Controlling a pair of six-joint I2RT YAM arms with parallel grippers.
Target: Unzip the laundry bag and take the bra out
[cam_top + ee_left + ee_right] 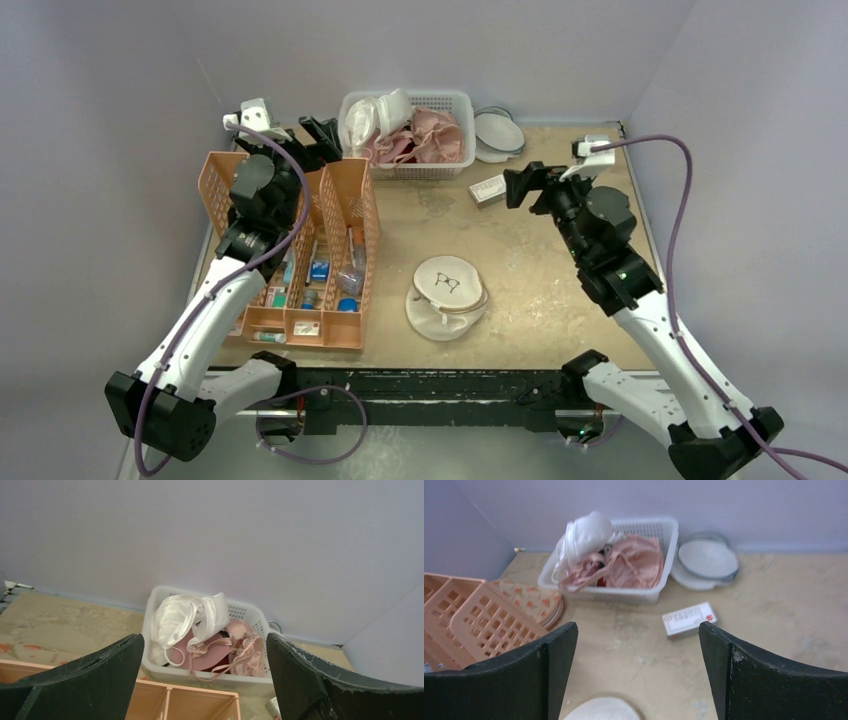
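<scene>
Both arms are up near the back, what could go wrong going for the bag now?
1. The bag lies loose on the table; tugging at it with one gripper may just drag it.
2. The organizer stands close on its left, so the left gripper could bump it coming in.
3. Pink garments in the basket could draw a wrong pick.

Two robot arms stood at the near edge: one left arm (pixel 215 290) and one right arm (pixel 640 300). One round white laundry bag (pixel 447 295) lay mid-table. One white basket (pixel 420 170) sat at the far side, holding one pale pink bra (pixel 440 135), one white garment (pixel 375 118) and one darker rose piece (pixel 210 655). To its right were what looked like two stacked dishes (pixel 497 130) and one small box (pixel 487 189). On the left stood one peach organizer (pixel 350 200) and one floral mat (pixel 531 597).
</scene>
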